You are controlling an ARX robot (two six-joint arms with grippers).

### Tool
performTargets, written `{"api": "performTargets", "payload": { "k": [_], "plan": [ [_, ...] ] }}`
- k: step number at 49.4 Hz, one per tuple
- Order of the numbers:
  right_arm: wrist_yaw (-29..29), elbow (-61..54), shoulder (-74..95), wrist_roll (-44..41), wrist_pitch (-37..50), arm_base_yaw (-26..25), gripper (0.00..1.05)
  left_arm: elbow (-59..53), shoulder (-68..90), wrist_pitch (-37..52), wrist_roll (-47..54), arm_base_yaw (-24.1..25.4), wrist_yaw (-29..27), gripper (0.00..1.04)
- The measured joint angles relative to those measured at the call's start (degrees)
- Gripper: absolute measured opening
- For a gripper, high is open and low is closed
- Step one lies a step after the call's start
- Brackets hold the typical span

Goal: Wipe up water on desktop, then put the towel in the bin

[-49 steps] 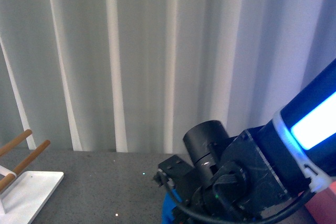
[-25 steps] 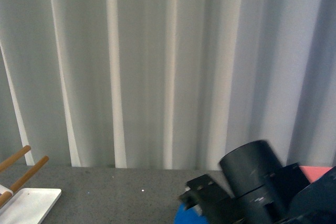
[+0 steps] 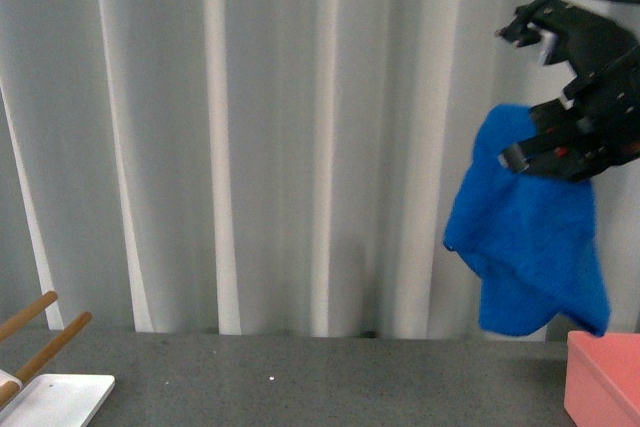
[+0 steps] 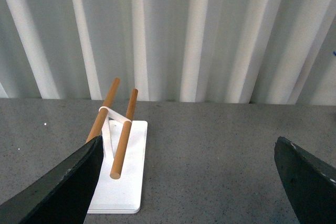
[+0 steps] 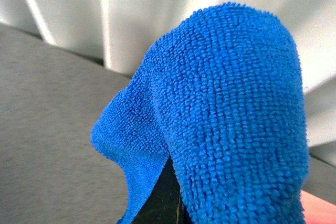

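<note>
Front view: the right end effector (image 3: 548, 152) is clamped on the towel (image 3: 525, 237), which hangs high above the tabletop (image 3: 250, 377), mostly left of the bin (image 3: 605, 377). Letting go here could drop it outside the rim. 0.5 s ago both sat low at the frame's bottom edge. Left wrist view: the left end effector (image 4: 186, 182) gapes wide, holding nothing. Right wrist view: the towel (image 5: 236, 103) fills most of the frame.

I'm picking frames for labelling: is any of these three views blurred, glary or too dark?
Front view: evenly lit, the right gripper and the towel hanging from it blurred by motion, curtain streaks bright but not blown out. Left wrist view: wooden rack crisp, the left gripper only dark, soft-edged fingers. Right wrist view: towel loops sharp, desktop behind soft.
</note>
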Motion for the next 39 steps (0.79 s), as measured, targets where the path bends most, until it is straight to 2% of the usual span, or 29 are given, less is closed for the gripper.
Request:
{"api": "performTargets", "payload": {
  "k": [6,11,26,39],
  "plan": [
    [9.5,0.7,-2.7,-3.0,-2.6,-3.8,0.05,0.0,0.0,0.0,0.0,0.0,0.0,0.98],
    [12.1,0.6,-3.5,-4.1,-3.2,-6.3,0.05,0.0,0.0,0.0,0.0,0.0,0.0,0.98],
    [9.6,-4.5,-3.2,-4.2,-2.1,-14.2,0.05,0.0,0.0,0.0,0.0,0.0,0.0,0.98],
    [7.4,-7.4,0.6,-2.7,-0.8,-17.0,0.05,0.0,0.0,0.0,0.0,0.0,0.0,0.98]
  ]
}}
